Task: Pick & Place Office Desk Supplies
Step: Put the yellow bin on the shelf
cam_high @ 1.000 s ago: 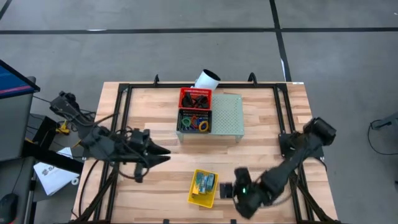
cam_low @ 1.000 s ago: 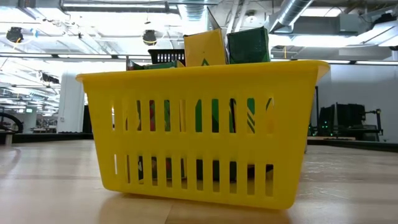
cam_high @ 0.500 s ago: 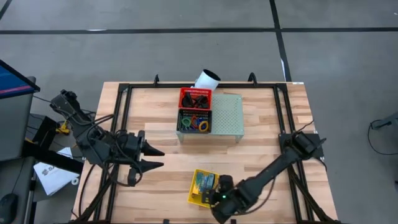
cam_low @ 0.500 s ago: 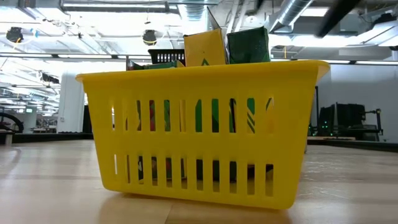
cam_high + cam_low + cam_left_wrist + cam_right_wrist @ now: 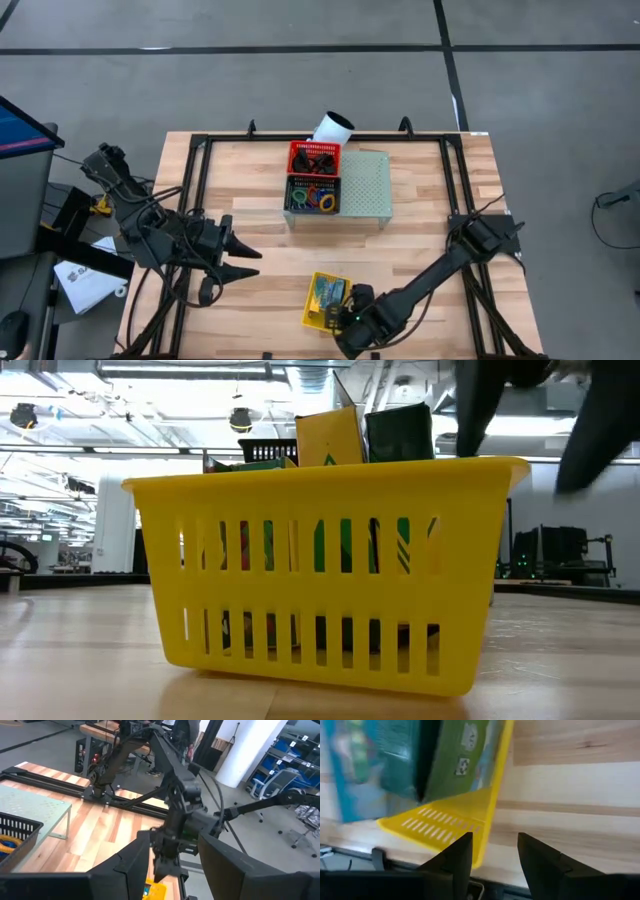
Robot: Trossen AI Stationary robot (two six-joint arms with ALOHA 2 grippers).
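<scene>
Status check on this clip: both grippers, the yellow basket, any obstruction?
Right gripper over yellow basket corner, jaws open, empty. Left gripper parked left of it, open, empty. Crayon boxes upright inside basket. Nothing in the way.

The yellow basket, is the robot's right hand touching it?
Cannot tell. The high view shows the right hand at the yellow basket edge; the right wrist view shows its open fingers near the rim, with no clear contact or gap.

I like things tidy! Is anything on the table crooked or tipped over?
Yes. The white tube lies tipped behind the red basket, poking past the table's far edge. The yellow basket also sits slightly turned against the table's edges.
</scene>
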